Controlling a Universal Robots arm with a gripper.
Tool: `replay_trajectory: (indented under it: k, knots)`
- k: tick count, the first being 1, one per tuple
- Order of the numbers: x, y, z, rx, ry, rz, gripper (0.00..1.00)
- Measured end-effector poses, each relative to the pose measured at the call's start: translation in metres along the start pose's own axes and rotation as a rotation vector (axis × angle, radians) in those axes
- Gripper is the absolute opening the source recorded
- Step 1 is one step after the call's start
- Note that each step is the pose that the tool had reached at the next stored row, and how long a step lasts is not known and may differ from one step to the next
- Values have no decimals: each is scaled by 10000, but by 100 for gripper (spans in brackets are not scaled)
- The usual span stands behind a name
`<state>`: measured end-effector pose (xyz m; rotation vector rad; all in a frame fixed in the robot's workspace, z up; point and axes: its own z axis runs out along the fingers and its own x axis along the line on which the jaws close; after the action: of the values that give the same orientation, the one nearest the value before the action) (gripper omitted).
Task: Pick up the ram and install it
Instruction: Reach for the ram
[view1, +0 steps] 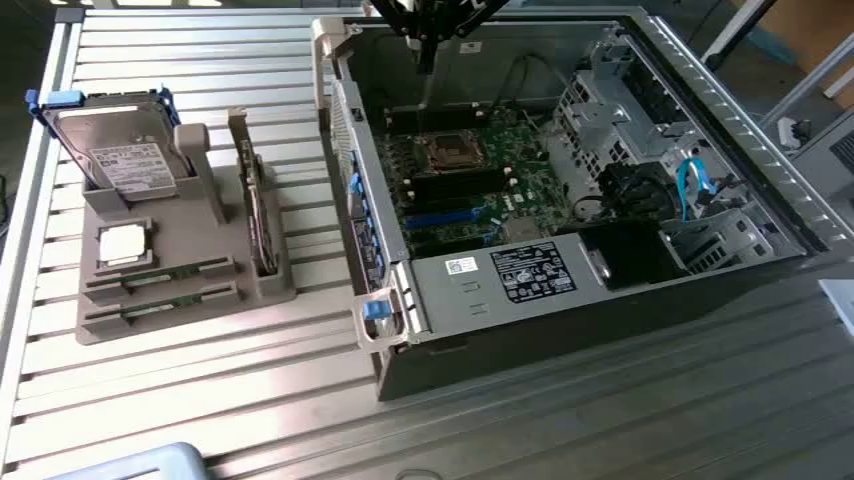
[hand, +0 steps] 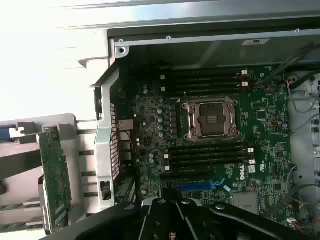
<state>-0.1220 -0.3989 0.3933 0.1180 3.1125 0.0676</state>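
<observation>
Exterior view: the gripper (view1: 424, 62) hangs over the far end of the open computer case (view1: 454, 300), above the motherboard (view1: 487, 200) and apart from it. Its claw is pressed together, and nothing can be seen between the tips. The ram (view1: 167, 272) sits in a slot of the grey holder (view1: 274, 290) on the slatted table (view1: 200, 400), at the exterior view's left and well apart from the gripper. A second stick (view1: 158, 308) sits in the slot just beside it. The holder also carries a hard drive (view1: 127, 160) standing upright, a square silver processor chip (view1: 123, 243) and a bigger green card (view1: 251, 200) standing on edge. Wrist view: the gripper (hand: 174, 212) has its fingers closed against each other and holds nothing. It looks down on the motherboard (hand: 260, 130). The processor socket (hand: 209, 119) stands between two banks of black memory slots (hand: 205, 80), all of them bare. The green card (hand: 55, 180) shows beside the case wall.
</observation>
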Motion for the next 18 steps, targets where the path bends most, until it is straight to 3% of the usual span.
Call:
replay_trajectory:
  k: [13, 18]
  knots:
    - [1, 0, 0, 0, 0, 0, 11]
    - [74, -6, -1, -1, -1, -1, 11]
